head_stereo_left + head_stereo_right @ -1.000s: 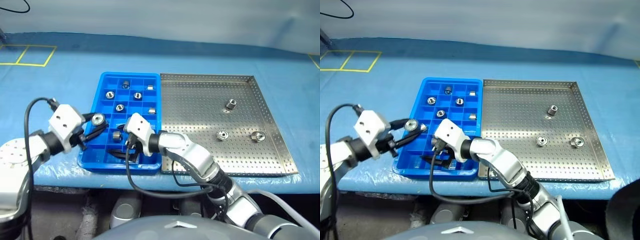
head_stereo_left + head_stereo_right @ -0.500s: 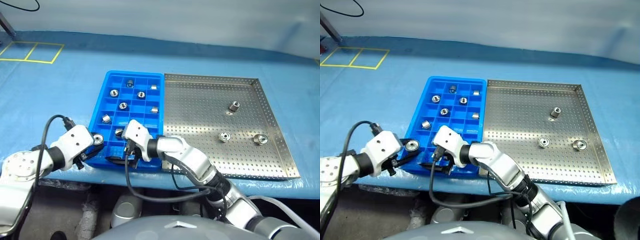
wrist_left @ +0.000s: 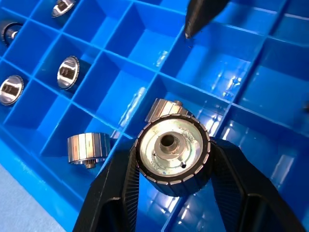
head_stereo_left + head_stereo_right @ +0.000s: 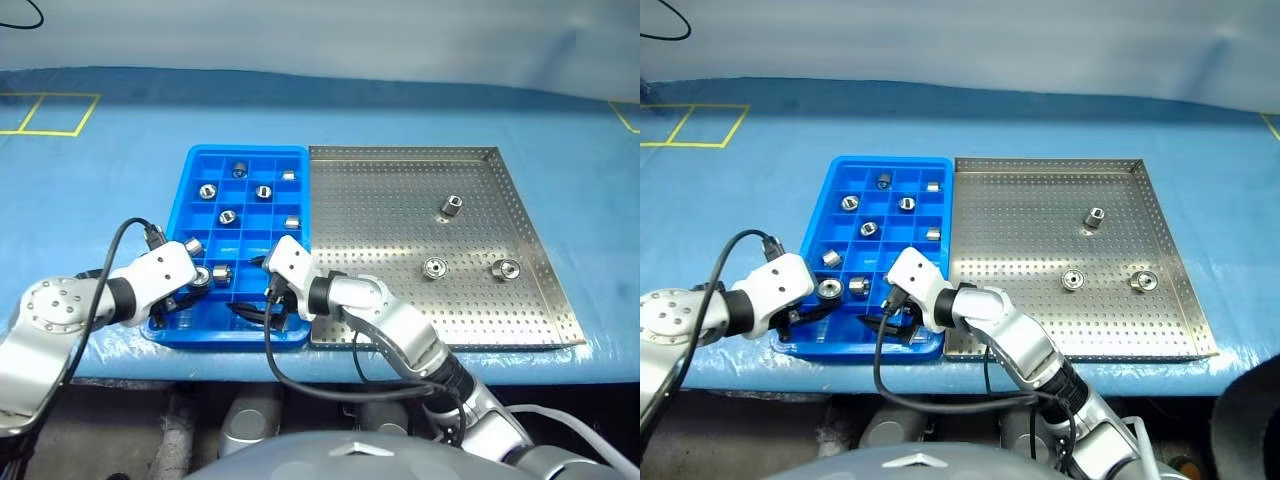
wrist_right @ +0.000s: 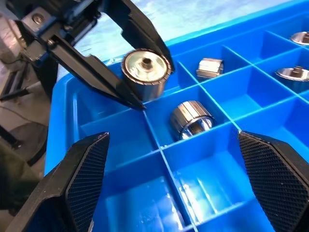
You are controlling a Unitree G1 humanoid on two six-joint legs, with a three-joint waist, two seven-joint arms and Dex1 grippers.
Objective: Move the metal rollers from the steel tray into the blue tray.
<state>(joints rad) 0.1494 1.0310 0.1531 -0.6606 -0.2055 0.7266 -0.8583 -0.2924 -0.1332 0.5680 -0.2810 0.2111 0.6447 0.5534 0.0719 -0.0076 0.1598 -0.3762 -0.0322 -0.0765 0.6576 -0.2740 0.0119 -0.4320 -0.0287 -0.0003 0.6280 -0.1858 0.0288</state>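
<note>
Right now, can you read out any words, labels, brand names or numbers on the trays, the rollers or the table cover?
No readable text anywhere.
blue tray: no label or number.
steel tray: plain perforated metal, no marking.
Roller in the left gripper: no lettering on its face.
Yellow tape lines: marks, not writing.

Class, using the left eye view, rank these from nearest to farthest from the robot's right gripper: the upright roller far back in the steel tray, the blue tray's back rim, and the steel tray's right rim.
From the right gripper:
1. Blue tray back rim, straight behind it.
2. Upright roller, far back in the steel tray.
3. Steel tray right rim, farthest to its right.

Glossy blue tray (image 3: pixel 145 43), shiny metal rollers (image 3: pixel 173 153)
</note>
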